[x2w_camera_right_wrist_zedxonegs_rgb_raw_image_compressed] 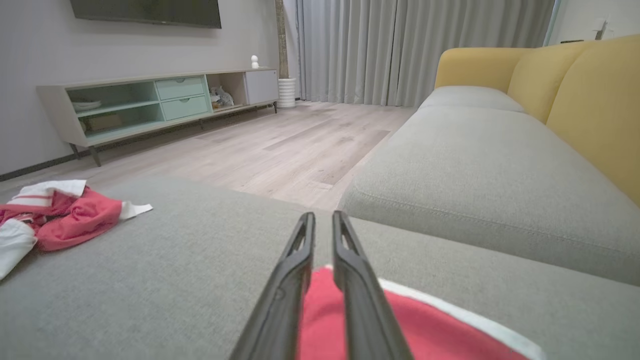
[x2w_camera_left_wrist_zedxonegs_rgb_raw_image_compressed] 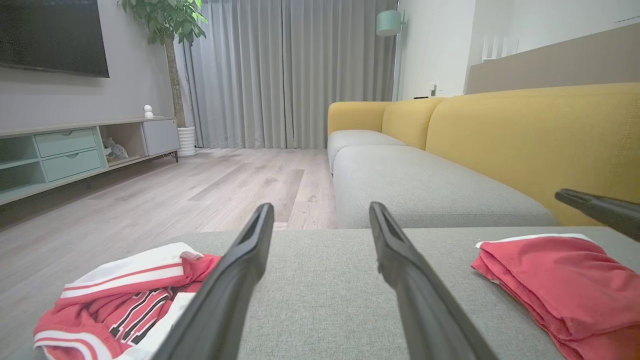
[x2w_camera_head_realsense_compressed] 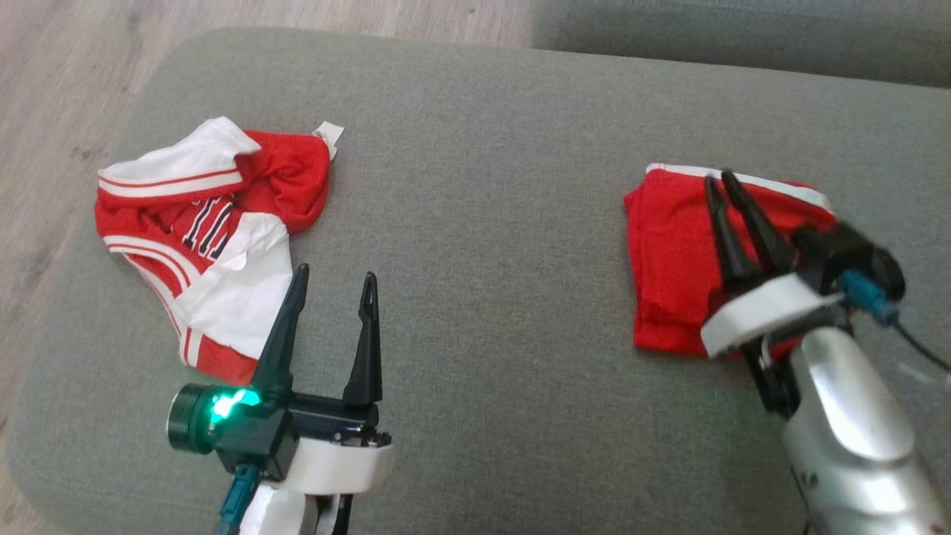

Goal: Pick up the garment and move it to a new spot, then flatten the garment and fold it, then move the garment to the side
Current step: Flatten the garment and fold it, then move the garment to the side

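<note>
Seemingly, the last step is in hand: the folded red garment (x2w_camera_head_realsense_compressed: 669, 253) is laid flat toward the right side of the grey cushion (x2w_camera_head_realsense_compressed: 483, 148). The right gripper (x2w_camera_head_realsense_compressed: 718, 178) is poised over it, jaws drawn almost together with no cloth seen pinched. The left gripper (x2w_camera_head_realsense_compressed: 335, 273) is held with jaws spread wide and empty, just beside a crumpled red-and-white jersey (x2w_camera_head_realsense_compressed: 200, 223). Next, a clean lift of the right arm is called for, so that no layer is dragged.
</note>
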Available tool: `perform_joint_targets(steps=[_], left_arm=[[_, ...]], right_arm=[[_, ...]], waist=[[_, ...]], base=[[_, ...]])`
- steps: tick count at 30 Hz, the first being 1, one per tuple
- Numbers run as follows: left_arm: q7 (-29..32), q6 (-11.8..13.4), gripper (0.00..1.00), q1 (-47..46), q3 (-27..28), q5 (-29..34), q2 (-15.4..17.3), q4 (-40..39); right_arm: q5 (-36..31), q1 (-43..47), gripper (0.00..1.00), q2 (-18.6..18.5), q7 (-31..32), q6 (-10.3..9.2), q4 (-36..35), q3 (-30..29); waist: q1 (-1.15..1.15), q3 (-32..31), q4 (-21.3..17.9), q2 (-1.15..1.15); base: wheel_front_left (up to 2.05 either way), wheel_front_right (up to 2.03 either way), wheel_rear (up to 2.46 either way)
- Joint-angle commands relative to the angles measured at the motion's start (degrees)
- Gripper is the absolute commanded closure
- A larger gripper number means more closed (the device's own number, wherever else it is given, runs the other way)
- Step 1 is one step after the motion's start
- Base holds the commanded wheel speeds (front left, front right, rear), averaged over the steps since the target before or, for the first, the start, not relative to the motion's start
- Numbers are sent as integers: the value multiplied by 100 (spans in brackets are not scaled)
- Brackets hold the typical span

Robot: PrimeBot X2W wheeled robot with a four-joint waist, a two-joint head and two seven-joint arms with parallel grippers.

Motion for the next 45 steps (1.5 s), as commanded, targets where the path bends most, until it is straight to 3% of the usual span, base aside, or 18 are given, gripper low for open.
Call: perform_joint_targets(steps=[1, 2, 3, 7, 14, 18, 28, 45], left_arm=[[-12, 51, 0, -44, 176, -23, -8, -162], [-12, 62, 0, -24, 195, -8, -8, -160], [-12, 95, 0, 0, 226, 5, -8, -157], [-12, 218, 0, 86, 338, 24, -8, -161], [-12, 340, 0, 407, 625, 169, -8, -99], [-12, 260, 0, 667, 676, 206, 11, -17], [-12, 97, 0, 1070, 730, 354, 98, 112], [-12, 5, 0, 1065, 757, 425, 81, 155]], right_arm=[[39, 203, 63, 43, -86, -4, -175, 89], [61, 309, 43, 56, -97, -4, -214, 74], [97, 425, 0, 77, -107, -4, -267, 39], [264, 810, 0, 153, -123, -4, -532, -88], [154, 1762, 0, 200, -127, -4, -1661, -493], [-25, 2244, 0, 290, -127, -4, -2017, -668], [-291, 2931, 0, 530, -128, -4, -2124, -967], [-360, 3037, 0, 614, -128, -4, -2050, -1025]], waist=[[0, -67, -47, 0], [0, -90, -67, 0], [0, -117, -93, 0], [0, -209, -192, 0], [0, -457, -472, 0], [0, -641, -605, 0], [0, -977, -829, 0], [0, -1068, -1015, 0]], base=[[0, 0, 0], [0, 0, 0], [0, 0, 0], [0, 0, 0], [0, 0, 0], [0, 0, 0], [0, 0, 0], [0, 0, 0]])
